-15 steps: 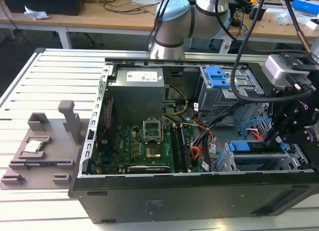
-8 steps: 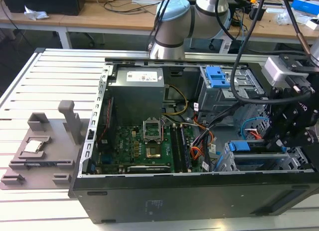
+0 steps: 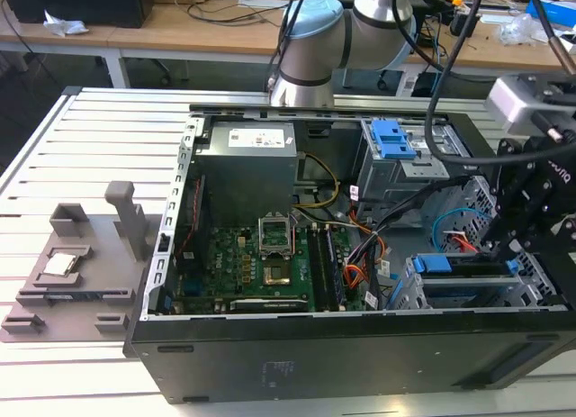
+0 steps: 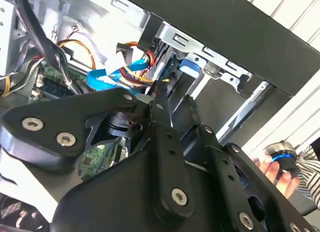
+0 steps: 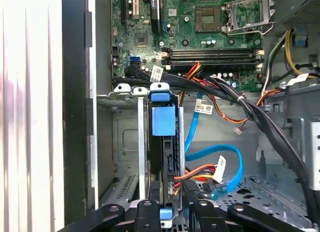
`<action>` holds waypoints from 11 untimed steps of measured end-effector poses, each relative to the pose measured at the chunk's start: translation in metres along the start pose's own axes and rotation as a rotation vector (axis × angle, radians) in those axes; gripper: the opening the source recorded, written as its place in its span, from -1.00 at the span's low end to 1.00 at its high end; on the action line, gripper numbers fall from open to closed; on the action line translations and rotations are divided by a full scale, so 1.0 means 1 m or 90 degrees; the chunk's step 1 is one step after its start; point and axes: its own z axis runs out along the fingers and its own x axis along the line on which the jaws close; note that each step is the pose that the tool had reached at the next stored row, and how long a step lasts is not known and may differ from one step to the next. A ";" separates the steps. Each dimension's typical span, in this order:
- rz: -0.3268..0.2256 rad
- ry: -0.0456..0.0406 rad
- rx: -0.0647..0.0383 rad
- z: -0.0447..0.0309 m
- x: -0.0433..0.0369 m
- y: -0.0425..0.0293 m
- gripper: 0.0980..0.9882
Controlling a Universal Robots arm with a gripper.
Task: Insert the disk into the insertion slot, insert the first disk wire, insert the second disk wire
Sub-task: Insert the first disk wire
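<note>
The disk stands edge-on in its bright blue carrier, set inside the silver insertion slot at the case's front corner. In the exterior view the disk lies in that low cage at the view's right. My gripper is at the disk's outer end, its black fingers close on either side of it. In the second wrist view the gripper narrows onto the dark disk edge below the blue carrier. A loose blue wire and a red-orange-yellow wire bundle hang beside the disk.
The taller grey cage with a blue latch stands behind the slot. Black cable bundles cross above it, beside the motherboard. A grey fixture sits at the exterior view's left. A person's hand holds a round device outside the case.
</note>
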 end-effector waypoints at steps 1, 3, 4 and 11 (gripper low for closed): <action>0.000 0.0001 0.000 -0.0018 -0.0022 0.0001 -0.51; 0.000 0.0001 0.000 -0.0023 -0.0056 0.0002 -0.83; 0.000 0.0001 0.000 -0.0023 -0.0060 0.0002 -0.83; 0.000 -0.0035 0.000 -0.0017 -0.0061 0.0156 -0.98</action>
